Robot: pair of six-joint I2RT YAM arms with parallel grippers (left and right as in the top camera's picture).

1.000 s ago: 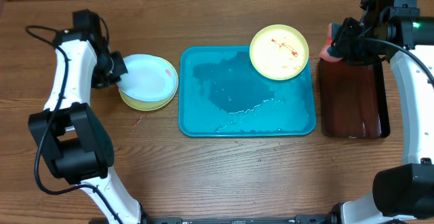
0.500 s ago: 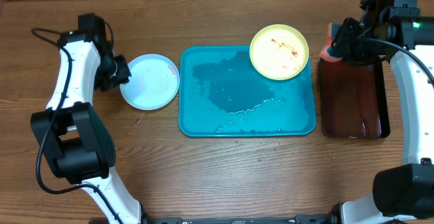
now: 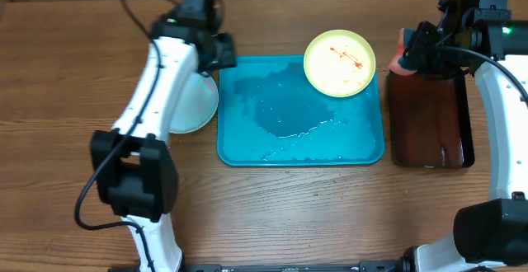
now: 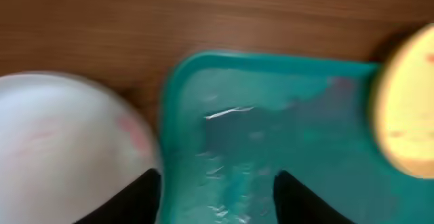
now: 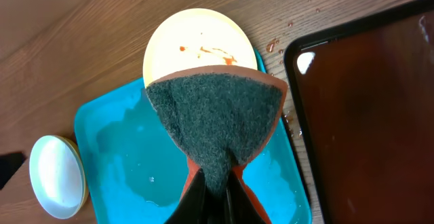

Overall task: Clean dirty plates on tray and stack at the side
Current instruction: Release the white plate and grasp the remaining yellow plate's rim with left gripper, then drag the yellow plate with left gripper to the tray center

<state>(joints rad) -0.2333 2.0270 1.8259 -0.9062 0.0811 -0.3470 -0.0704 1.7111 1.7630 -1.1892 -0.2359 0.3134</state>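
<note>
**Turquoise tray carrying one smeared plate, two more stacked beside it**

Turquoise rectangular plastic tray (image 3: 247,144) is lying in the middle of the wooden table (image 3: 289,214), and a film of water (image 3: 289,115) is glistening over its floor. A round plastic plate with a pale yellow-green rim (image 3: 340,63) is sitting in the tray's far right corner, partly overlapping the rim, and red sauce streaks (image 3: 348,56) are showing on its white centre.

Just off the tray's left edge, a stack of two round plastic plates (image 5: 57,173) is resting on the wood: a pale white-blue one on top and a yellow-green-rimmed one beneath. From overhead the left arm is hiding much of this stack.

The left gripper (image 4: 217,180) is hovering over the tray's far left corner. Its wrist view is blurred, but its two dark fingers (image 4: 146,197) are standing wide apart with only the tray's surface showing between them.

The right gripper (image 5: 213,190) is hanging off the tray's far right corner, above the far end of a dark red-brown rectangular tray with black edges (image 3: 431,119) that is lying just beside the turquoise tray's right edge. Its fingers are pinching a green-faced orange scouring sponge (image 5: 217,115), the green pad fanning out beyond the fingertips.
</note>
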